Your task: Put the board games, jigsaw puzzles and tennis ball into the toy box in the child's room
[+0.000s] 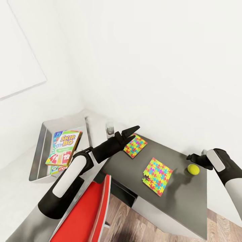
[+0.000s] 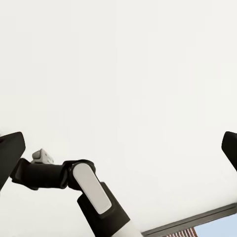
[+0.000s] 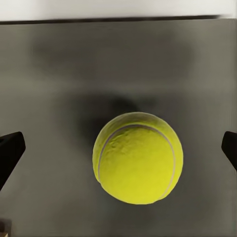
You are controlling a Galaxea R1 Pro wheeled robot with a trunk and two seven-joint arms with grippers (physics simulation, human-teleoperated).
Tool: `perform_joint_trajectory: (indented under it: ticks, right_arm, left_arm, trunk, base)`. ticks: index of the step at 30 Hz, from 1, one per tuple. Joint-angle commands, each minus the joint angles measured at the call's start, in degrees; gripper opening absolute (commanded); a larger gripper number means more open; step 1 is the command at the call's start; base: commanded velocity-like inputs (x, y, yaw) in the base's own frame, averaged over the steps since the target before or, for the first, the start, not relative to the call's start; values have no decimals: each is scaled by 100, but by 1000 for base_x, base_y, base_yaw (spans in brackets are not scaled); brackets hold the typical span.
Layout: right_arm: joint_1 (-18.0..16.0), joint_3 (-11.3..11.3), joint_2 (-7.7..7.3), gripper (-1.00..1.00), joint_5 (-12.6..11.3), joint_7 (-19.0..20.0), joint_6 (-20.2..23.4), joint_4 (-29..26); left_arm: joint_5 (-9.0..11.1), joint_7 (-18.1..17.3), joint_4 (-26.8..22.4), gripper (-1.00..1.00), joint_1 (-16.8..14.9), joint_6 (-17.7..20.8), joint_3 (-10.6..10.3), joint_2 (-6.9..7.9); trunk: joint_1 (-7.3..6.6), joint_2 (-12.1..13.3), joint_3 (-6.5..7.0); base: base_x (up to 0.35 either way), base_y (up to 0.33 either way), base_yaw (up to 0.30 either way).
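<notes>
Tennis ball (image 3: pixel 138 158) between parted jaws (untouched)

Bare dark desk (image 3: pixel 44 74) surrounds the tennis ball (image 3: pixel 138 157); nothing crowds it.

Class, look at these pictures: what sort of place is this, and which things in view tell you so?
Probably a child's bedroom or playroom. A grey bin holds a SKIP-BO game box, two colourful jigsaw puzzle boxes lie on a dark desk, and a tennis ball sits beside them, with plain white walls behind.
</notes>
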Motion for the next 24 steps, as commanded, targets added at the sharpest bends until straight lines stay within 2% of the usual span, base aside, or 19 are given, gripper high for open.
perform_joint_trajectory:
  ticks: [1, 24]
  right_arm:
    - [-16, 19, -6, 100, -60, -49, -4, 18]
    - [-60, 26, -24, 100, -55, -30, -80, 86]
  left_arm:
    - [22, -7, 0, 100, -6, 9, -5, 4]
    - [22, -9, 0, 100, -7, 9, -5, 1]
  trunk:
    - [3, -11, -19]
    - [3, -11, -190]
  base:
    - [0, 0, 0]
    - [0, 0, 0]
